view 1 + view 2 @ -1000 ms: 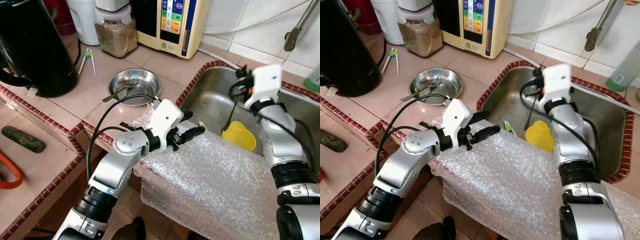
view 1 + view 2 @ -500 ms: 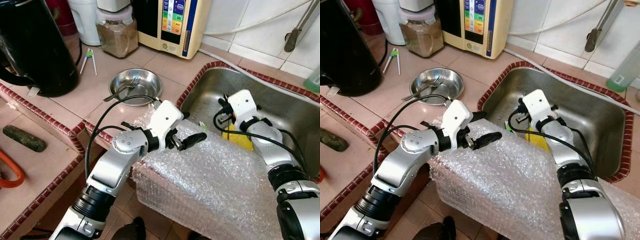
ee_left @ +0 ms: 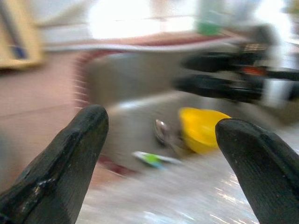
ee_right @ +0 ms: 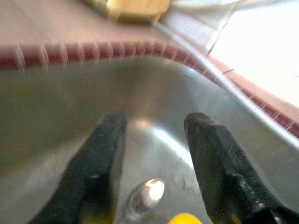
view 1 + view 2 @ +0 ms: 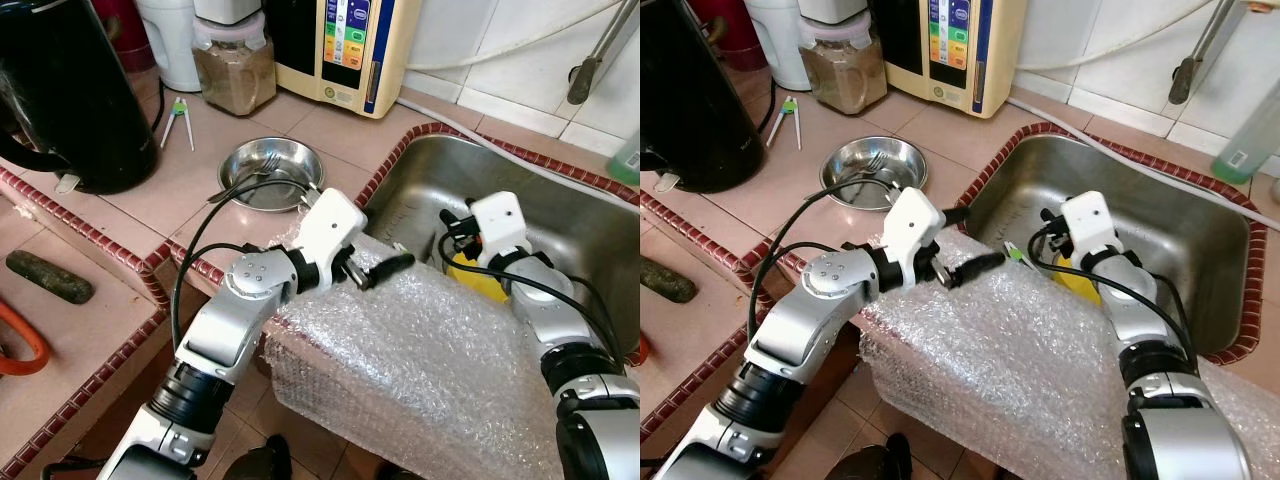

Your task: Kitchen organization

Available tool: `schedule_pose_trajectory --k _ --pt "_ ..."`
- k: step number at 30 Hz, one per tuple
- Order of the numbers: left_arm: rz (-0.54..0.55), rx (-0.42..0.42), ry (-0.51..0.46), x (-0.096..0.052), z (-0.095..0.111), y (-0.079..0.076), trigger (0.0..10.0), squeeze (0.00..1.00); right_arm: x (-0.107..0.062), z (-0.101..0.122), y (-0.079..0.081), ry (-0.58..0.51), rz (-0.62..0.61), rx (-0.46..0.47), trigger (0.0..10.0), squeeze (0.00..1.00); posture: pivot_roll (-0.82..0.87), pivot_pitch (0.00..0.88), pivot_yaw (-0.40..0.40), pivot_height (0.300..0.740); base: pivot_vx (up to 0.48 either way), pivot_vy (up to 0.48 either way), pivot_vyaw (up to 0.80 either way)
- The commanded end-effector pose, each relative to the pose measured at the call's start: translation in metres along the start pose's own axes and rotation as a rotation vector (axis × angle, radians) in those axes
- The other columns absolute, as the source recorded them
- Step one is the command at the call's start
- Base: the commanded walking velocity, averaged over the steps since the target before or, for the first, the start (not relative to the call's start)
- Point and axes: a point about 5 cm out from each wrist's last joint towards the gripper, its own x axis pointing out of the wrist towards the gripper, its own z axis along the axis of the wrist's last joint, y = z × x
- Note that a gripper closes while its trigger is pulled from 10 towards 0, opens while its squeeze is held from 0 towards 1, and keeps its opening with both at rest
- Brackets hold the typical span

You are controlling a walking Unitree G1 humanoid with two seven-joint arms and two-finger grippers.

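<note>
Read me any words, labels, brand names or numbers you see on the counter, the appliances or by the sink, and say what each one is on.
None can be read.
Cream appliance front panel: colored buttons and a blue round logo, print too small.
Green bottle label: too small to read.
Black kettle, jar, steel bowl: no text seen.

Yellow cup (image 5: 478,280), steel-grey sink (image 5: 590,225)
</note>
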Motion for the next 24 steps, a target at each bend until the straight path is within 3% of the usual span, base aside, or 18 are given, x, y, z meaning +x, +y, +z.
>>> schedule_pose_trajectory --k 1,2,3,8,11,22,23,24 --pt "0.128 0.028 -0.031 -0.001 0.008 0.018 10.0 1.00 0.001 0.011 0.004 -0.044 0.009 0.045 10.0 1.00 0.05 0.181 0.005 0.740 0.000 0.000 0.00" --pt "0.161 0.031 -0.034 -0.002 0.009 0.022 10.0 1.00 0.000 0.013 0.006 -0.056 0.015 0.058 10.0 1.00 0.05 0.181 0.005 0.740 0.000 0.000 0.00" --pt "0.294 0.033 -0.041 -0.007 0.010 0.041 10.0 1.00 -0.004 0.023 0.023 -0.105 0.060 0.078 10.0 1.00 0.03 0.181 0.003 0.740 0.000 0.000 0.00" --pt "0.514 0.025 -0.019 -0.020 0.005 0.075 10.0 1.00 -0.017 0.039 0.056 -0.172 0.104 0.101 10.0 1.00 0.03 0.179 0.002 0.740 0.000 0.000 0.00" --pt "0.601 -0.003 0.091 -0.025 -0.009 0.092 10.0 1.00 -0.026 0.047 0.070 -0.176 0.083 0.177 10.0 1.00 0.03 0.176 0.001 0.740 0.000 0.000 0.00" --pt "0.553 0.009 0.191 -0.014 -0.017 0.098 10.0 1.00 -0.049 0.059 0.087 -0.143 0.112 0.241 10.0 1.00 0.00 0.175 0.008 0.740 0.000 0.000 0.00" --pt "0.543 0.006 0.203 -0.013 -0.018 0.098 10.0 0.93 -0.051 0.061 0.090 -0.137 0.119 0.248 10.0 1.00 0.00 0.175 0.008 0.740 0.000 0.000 0.00" --pt "0.538 0.003 0.210 -0.013 -0.019 0.098 10.0 0.93 -0.053 0.061 0.092 -0.134 0.124 0.251 10.0 1.00 0.00 0.175 0.008 0.740 0.000 0.000 0.00"
